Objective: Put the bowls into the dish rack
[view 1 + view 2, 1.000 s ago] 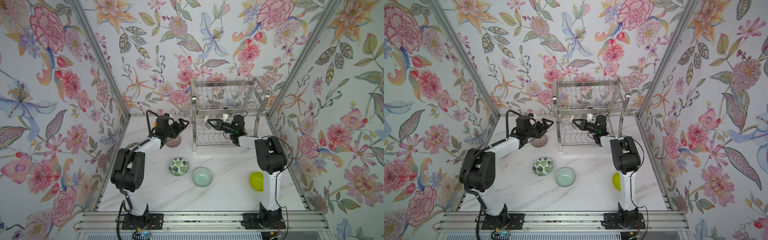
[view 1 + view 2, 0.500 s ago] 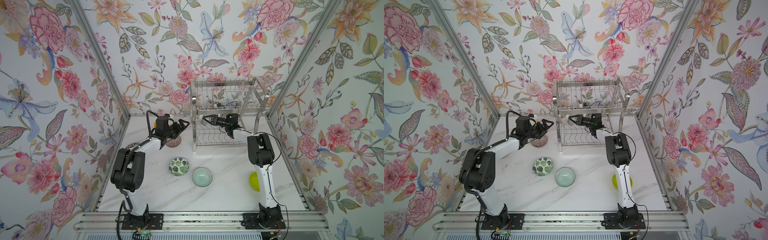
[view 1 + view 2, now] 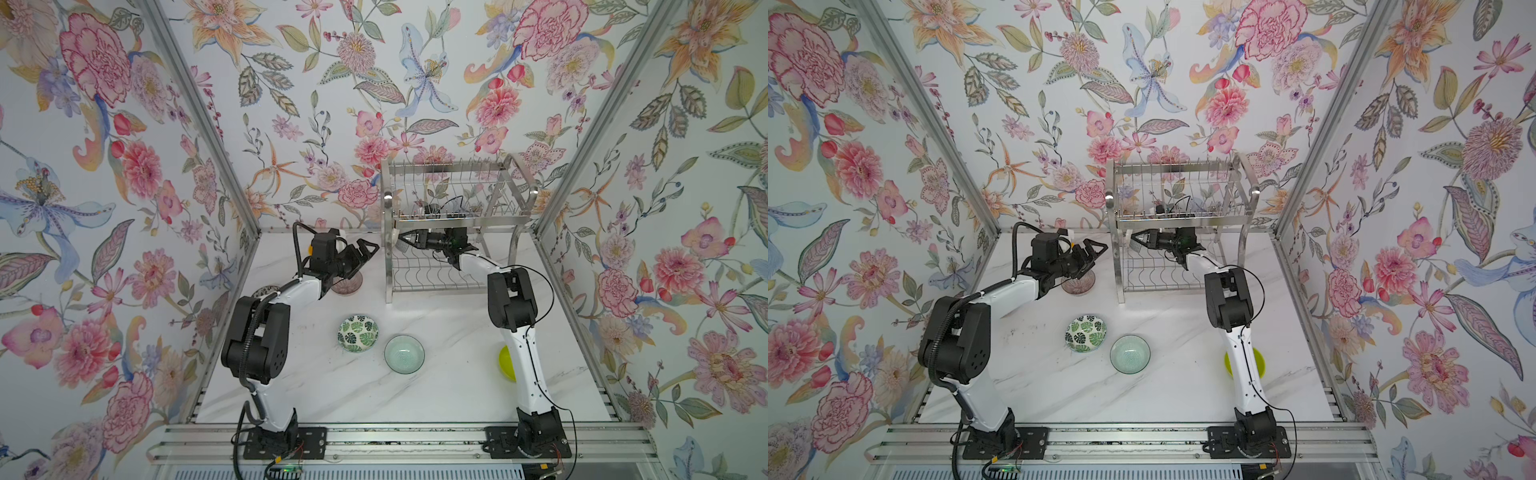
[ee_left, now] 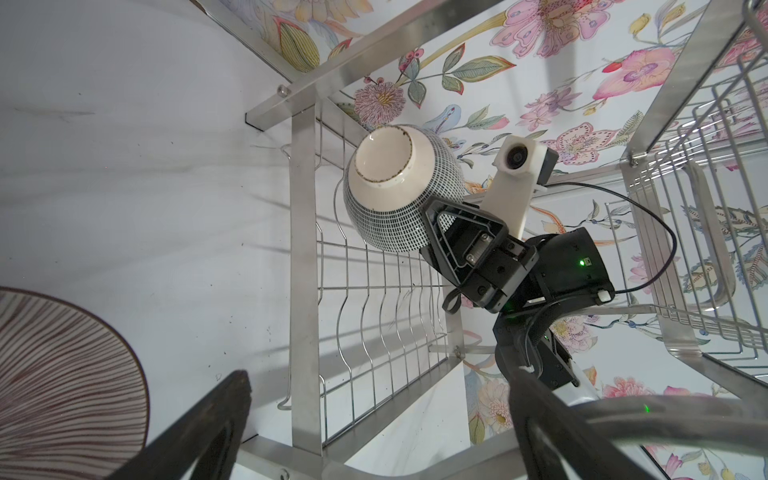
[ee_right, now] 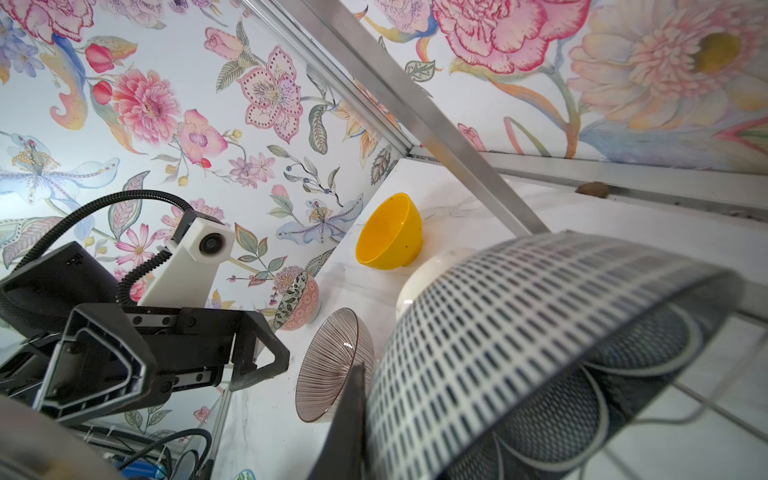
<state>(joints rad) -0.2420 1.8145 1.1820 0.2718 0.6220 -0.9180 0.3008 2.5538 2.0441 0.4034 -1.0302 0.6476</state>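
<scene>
Several bowls wait on the table (image 3: 436, 395) in both top views. Leaf bowl (image 3: 358, 333) and glass bowl (image 3: 404, 354) sit mid-table. Lime bowl (image 3: 505, 363) is partly behind the right arm. Ribbed bowl (image 3: 345, 287) lies under the left gripper (image 3: 368, 250), which is spread wide and empty, just beside the rack (image 3: 515, 195). Right gripper (image 3: 408, 240) reaches in between the tiers at the rack's left end, pinched on the rim of the speckled bowl (image 3: 399, 247).

Left wrist view: speckled bowl (image 4: 399, 187) is on edge, foot toward this camera, above the lower tier (image 4: 374, 299). No contact with the wires is apparent. Jaws grip the rim only, so the hold looks shallow.

Right wrist view: speckled bowl (image 5: 519, 332) fills much of the frame. Orange bowl (image 5: 390, 232) and floral bowl (image 5: 297, 301) sit on the table by the wall.

Judgement: the step is seating this bowl.
- Keep it on edge.
- Line the rim with a gap between two wavy wires.
- Lower slowly until the wires carry it, then release.
- Watch the upper tier overhead and the corner leg.
- Left arm is best kept clear.
</scene>
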